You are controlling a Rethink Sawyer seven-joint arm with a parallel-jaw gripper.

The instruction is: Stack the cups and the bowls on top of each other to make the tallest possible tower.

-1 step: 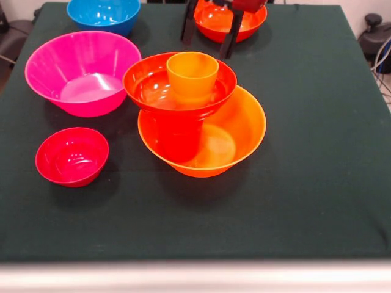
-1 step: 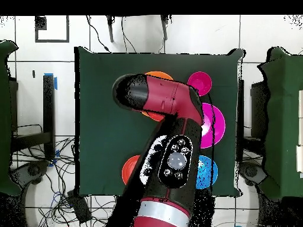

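The tower stands mid-table: a wide orange bowl [image 1: 235, 131] [image 2: 158, 75] holds a red cup with a red-orange bowl [image 1: 149, 85] on top, and an orange cup [image 1: 192, 73] sits upright in that. Around it lie a pink bowl [image 1: 82, 73] [image 2: 216, 124], a blue bowl [image 1: 104, 13] [image 2: 208, 171] and a small crimson bowl [image 1: 72, 155] [image 2: 200, 80]. At the far edge is another red-orange bowl [image 1: 244, 21] [image 2: 129, 170]. My gripper [image 1: 211, 32] is open over that bowl's left rim, one black finger [image 1: 189, 27] outside it and the other in front of it. In the overhead view the arm hides the gripper.
The red and black arm [image 2: 168, 148] covers the table's middle in the overhead view. Dark green cloth [image 1: 317, 152] lies bare to the right of the tower and along the front edge. Cables and black stands lie off the table.
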